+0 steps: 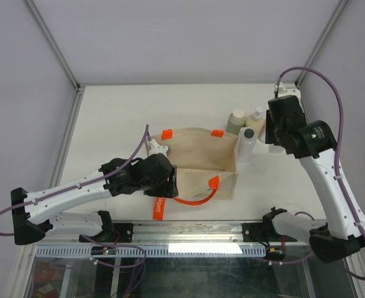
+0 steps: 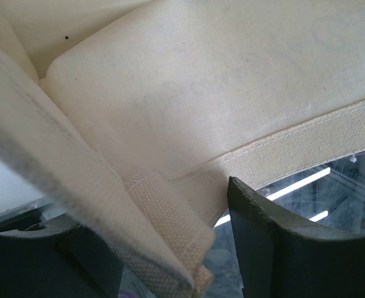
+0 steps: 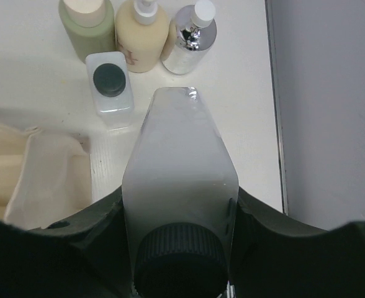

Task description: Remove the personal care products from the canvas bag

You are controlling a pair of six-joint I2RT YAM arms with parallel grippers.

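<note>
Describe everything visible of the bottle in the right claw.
The bottle is white, smooth and plastic-looking, flat-sided with sloping shoulders and a dark ribbed cap on. The right claw is shut on it, fingers pressing its sides near the cap. The cap end faces the wrist camera; the base points at the table, beside the standing white bottle. Contact with the table cannot be told.

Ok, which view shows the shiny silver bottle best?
Right wrist: the silver bottle stands unobstructed at the top, beside the cream bottle. In the top external view the right arm seems to hide it; the left wrist shows only the canvas bag.
</note>
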